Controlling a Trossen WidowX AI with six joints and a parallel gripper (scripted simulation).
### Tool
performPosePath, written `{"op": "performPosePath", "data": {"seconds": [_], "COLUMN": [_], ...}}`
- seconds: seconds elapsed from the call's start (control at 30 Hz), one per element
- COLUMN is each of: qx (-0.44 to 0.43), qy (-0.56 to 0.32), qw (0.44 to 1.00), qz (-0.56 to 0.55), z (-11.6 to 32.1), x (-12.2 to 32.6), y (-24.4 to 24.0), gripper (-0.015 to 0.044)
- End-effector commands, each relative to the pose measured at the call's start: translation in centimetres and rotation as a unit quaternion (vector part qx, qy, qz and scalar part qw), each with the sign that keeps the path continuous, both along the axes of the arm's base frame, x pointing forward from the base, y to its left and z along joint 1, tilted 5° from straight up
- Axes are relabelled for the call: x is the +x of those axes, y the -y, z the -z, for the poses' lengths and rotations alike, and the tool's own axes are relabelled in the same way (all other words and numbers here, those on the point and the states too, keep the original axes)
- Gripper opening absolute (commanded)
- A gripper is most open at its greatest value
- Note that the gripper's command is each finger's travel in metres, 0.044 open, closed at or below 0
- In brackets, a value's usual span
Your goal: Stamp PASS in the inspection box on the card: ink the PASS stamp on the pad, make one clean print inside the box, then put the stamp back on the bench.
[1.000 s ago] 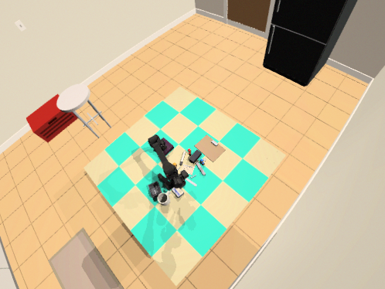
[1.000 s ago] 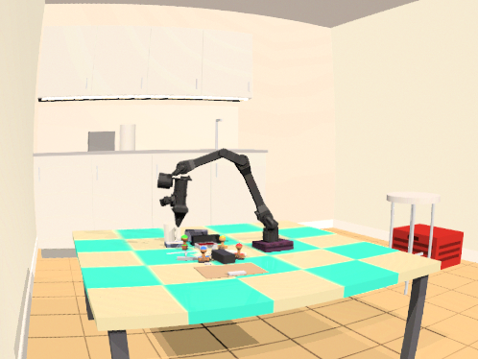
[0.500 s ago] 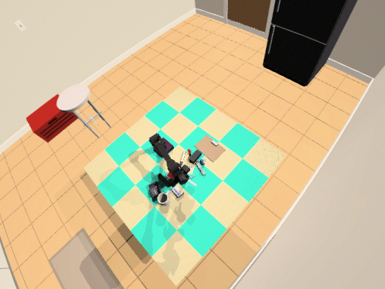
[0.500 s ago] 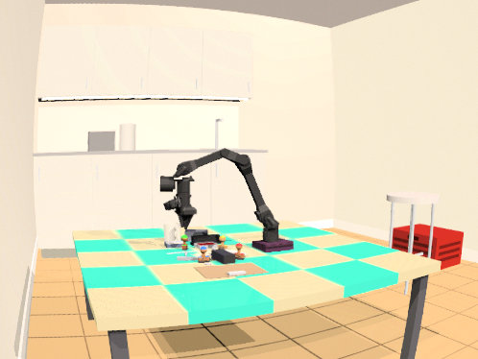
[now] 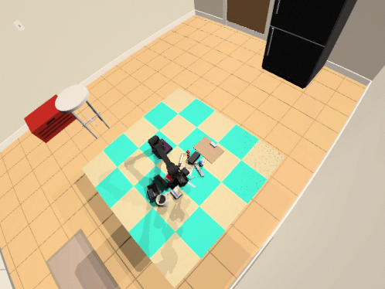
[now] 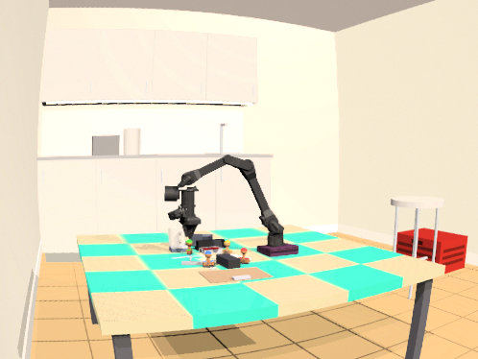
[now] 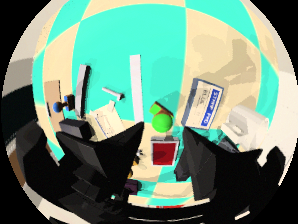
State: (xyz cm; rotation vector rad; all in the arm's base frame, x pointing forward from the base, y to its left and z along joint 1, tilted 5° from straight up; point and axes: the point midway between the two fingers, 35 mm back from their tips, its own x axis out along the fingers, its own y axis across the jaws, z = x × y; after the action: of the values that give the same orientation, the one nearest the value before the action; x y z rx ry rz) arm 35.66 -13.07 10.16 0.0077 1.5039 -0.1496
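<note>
My gripper (image 7: 164,127) (image 6: 190,237) is open and empty, pointing down over a stamp with a green knob (image 7: 161,123) (image 6: 189,244). In the wrist view the knob shows between the two fingertips; the fingers do not hold it. The red ink pad (image 7: 164,153) lies open just below it in that view. A box lettered STAMP PAD (image 7: 202,104) lies to the right. A pale printed card (image 7: 102,121) lies to the left, partly hidden by the left finger. Stamps with blue (image 6: 208,259), yellow (image 6: 227,247) and red knobs (image 6: 244,254) stand nearby. No stamp's wording is readable.
A white mug (image 7: 246,123) (image 5: 161,200) and a black tray (image 5: 153,192) stand beyond the pad box. A black block (image 7: 75,128) (image 6: 227,260), a grey bar (image 7: 82,91), a white strip (image 7: 136,86) and a brown board (image 5: 206,151) lie on the card's side.
</note>
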Motion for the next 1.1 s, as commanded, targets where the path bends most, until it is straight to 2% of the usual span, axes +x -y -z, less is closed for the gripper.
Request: {"op": "performPosePath", "data": {"seconds": [0.0, 1.07], "qx": [0.000, 0.000], "qy": [-0.007, -0.007], "qw": [1.000, 1.000], "qz": [-0.002, -0.002], "z": [1.1, 5.2], "x": [-0.1, -0.1], "y": [0.1, 0.4], "gripper": [0.0225, 0.0225]}}
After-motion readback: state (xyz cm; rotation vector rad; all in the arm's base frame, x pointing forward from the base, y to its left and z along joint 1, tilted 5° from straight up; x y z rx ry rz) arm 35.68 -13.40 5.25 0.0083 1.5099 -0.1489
